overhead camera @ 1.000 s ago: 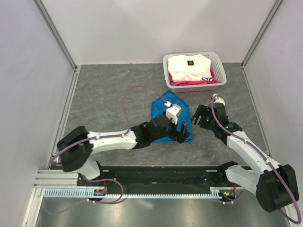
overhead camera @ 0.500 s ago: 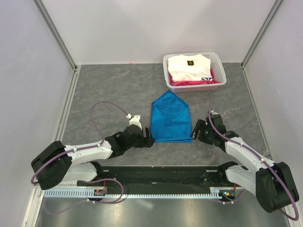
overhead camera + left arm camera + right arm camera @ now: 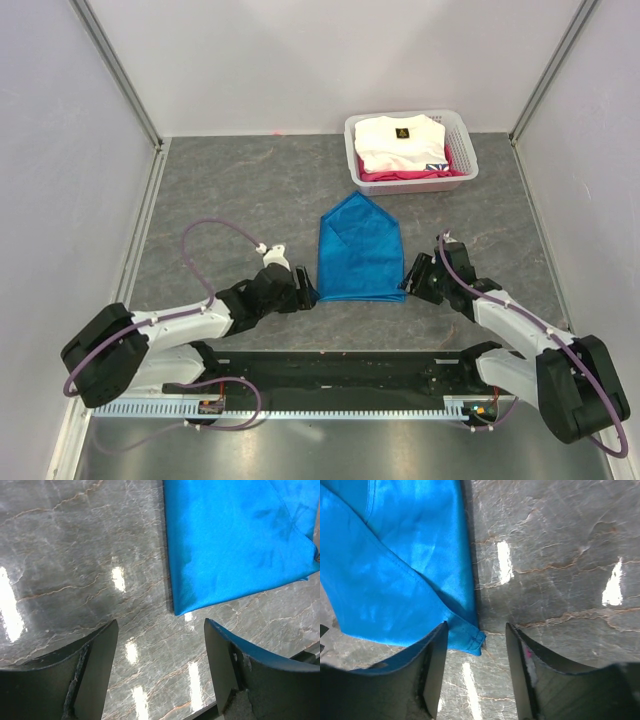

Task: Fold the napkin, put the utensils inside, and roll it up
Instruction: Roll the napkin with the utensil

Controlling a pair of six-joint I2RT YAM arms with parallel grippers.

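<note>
The napkin (image 3: 360,250) lies flat on the grey table, bright blue and folded, with a pointed far end and a straight near edge. My left gripper (image 3: 308,293) sits low at its near left corner, open; in the left wrist view the napkin (image 3: 235,545) ends just ahead of my left gripper (image 3: 160,630), with only bare table between the fingers. My right gripper (image 3: 410,283) is at the near right corner, open. In the right wrist view the hemmed corner of the napkin (image 3: 395,570) lies between the fingers of my right gripper (image 3: 476,627), unclamped. The utensils are out of view.
A white basket (image 3: 410,184) holding folded white and pink clothes stands at the back right. Pale walls with metal posts close the table in on the left, back and right. Both arm bases sit along the near edge.
My left arm has drawn back from over the napkin to its near left corner. The right arm has slid nearer, to the near right corner. Both grippers' jaws have narrowed.
</note>
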